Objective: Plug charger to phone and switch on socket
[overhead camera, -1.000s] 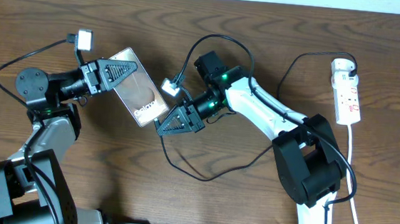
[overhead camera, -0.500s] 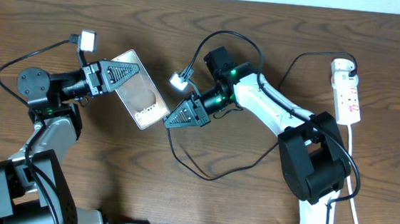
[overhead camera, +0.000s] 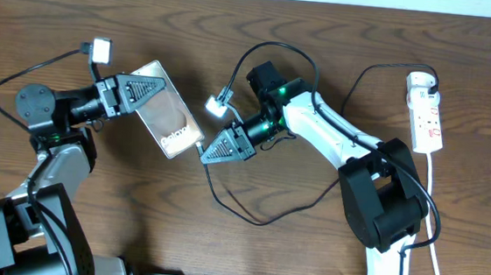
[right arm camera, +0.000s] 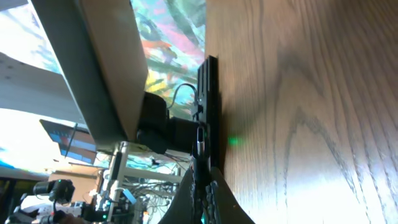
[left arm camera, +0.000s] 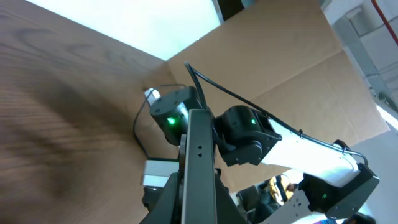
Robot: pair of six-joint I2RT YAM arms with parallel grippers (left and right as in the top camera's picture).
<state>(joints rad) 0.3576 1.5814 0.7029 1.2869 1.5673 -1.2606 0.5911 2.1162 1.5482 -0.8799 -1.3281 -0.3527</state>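
Observation:
The phone (overhead camera: 173, 120), a brown-bronze slab with "Galaxy" lettering, is held tilted above the table by my left gripper (overhead camera: 151, 92), which is shut on its upper end. In the left wrist view the phone shows edge-on as a dark bar (left arm camera: 199, 149) between the fingers (left arm camera: 198, 208). My right gripper (overhead camera: 204, 151) is shut on the plug end of the charger (overhead camera: 248, 215), a thin black cable. The plug tip is at the phone's lower edge. In the right wrist view the plug (right arm camera: 198, 144) lines up with the phone's dark edge (right arm camera: 209, 87) above the fingers (right arm camera: 202, 196). I cannot tell if it is seated. The socket (overhead camera: 425, 115) lies at the far right.
The charger cable loops over the table in front of the right arm and runs up to the socket's top end. The socket's white cord (overhead camera: 433, 214) runs down the right side. Small white wrist cameras (overhead camera: 103, 51) stick out by both arms.
My right gripper, with the plug, drew back slightly to the right and then returned left to the phone's lower edge. The phone and left gripper shifted only slightly.

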